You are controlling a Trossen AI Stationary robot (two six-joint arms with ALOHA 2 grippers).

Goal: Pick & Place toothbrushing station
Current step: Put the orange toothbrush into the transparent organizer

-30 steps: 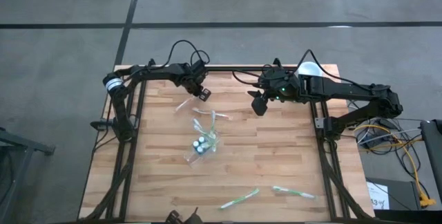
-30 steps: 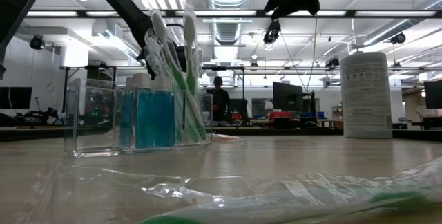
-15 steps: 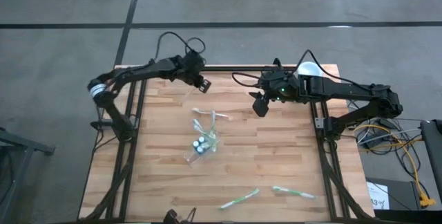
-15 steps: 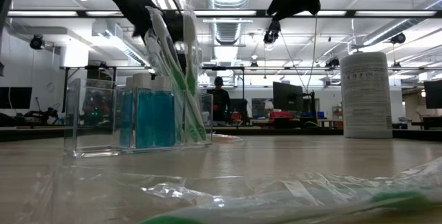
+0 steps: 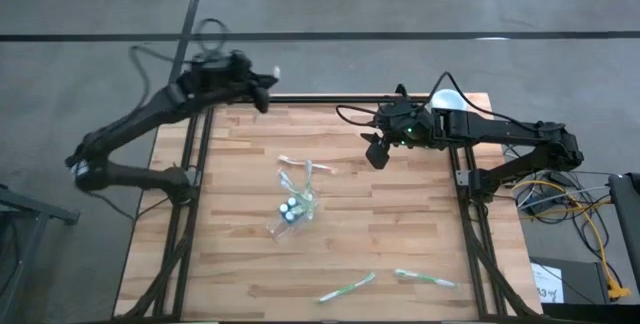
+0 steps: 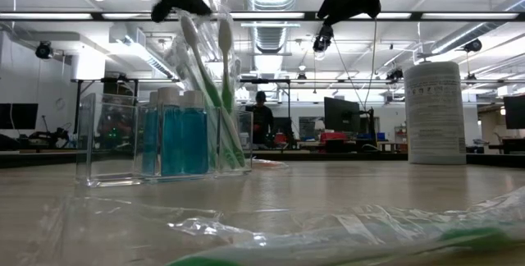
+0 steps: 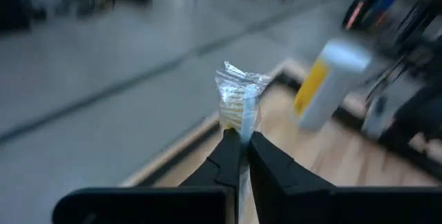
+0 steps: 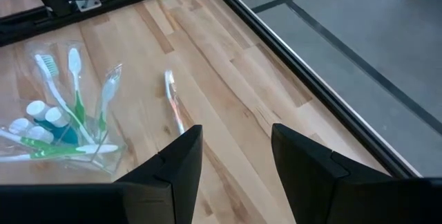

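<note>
A clear organizer [image 5: 291, 208] with blue bottles and upright toothbrushes [image 6: 221, 77] stands mid-table; it also shows in the right wrist view [image 8: 63, 133]. My left gripper [image 5: 262, 77] is high above the table's far left edge, shut on a wrapped toothbrush [image 7: 239, 91]. My right gripper [image 5: 375, 154] hangs open above the far middle of the table, its fingers empty [image 8: 235, 156]. Another wrapped toothbrush [image 5: 305, 165] lies flat on the wood just beyond the organizer. My left gripper pinches the wrapped toothbrush between its two fingertips [image 7: 231, 148], with the wrapper caught in the hold. The crinkled wrapper end [image 7: 239, 117] sticks out past the fingertips, roughly in line with the fingers. The brush is lifted clear of the table.
Two more wrapped toothbrushes [image 5: 348, 286] [image 5: 426, 278] lie near the front edge. A white canister [image 6: 435, 112] stands at the far right corner. A crumpled clear wrapper [image 6: 328, 225] lies close to the low camera. Bare wood lies left and right of the organizer.
My left gripper, staying shut, has risen steeply from the table beside the organizer and swung toward the far left edge, tipping up toward level. The wrapped toothbrush that lay on the wood there has gone up with it, clear of the table.
</note>
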